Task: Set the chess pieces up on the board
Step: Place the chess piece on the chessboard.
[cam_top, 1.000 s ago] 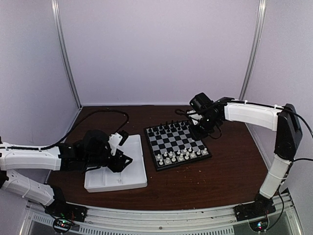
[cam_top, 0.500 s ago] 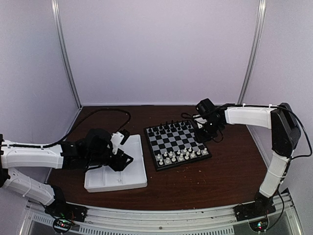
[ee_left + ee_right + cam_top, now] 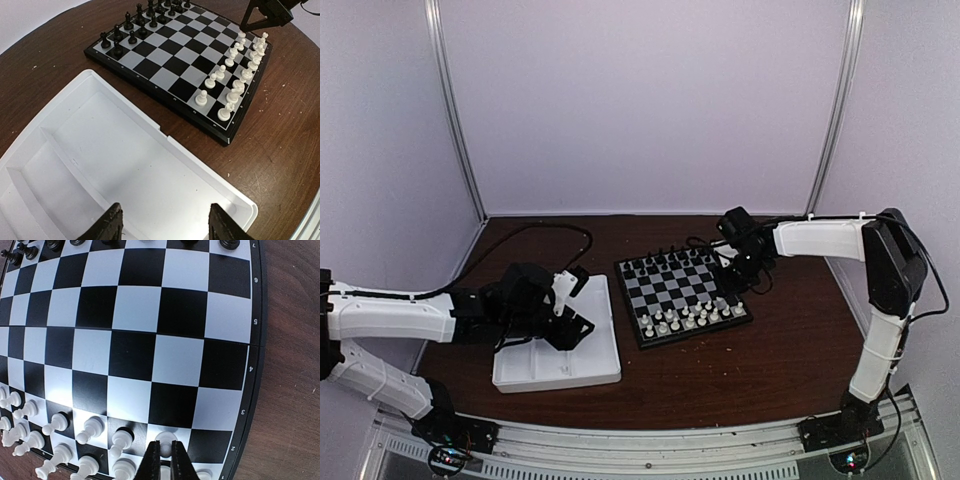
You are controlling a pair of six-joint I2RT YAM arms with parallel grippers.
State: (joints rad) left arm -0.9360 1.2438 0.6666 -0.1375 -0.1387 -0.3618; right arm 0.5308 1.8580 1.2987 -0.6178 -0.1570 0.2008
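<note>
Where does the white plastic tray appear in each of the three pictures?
Top external: white tray lower left of centre, left of the board.
Left wrist: it fills the lower left, below the board.
Right wrist: not in it.
Shared landmark: the board, seen in all three views.

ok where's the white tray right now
In the top view the white tray sits on the left side of the table, just left of the board, with the open left gripper hanging over it.

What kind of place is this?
Probably a robot lab booth: plain pale walls close around a brown table, a left arm and right arm bolted to a metal rail, plus a chessboard and white tray.
</note>
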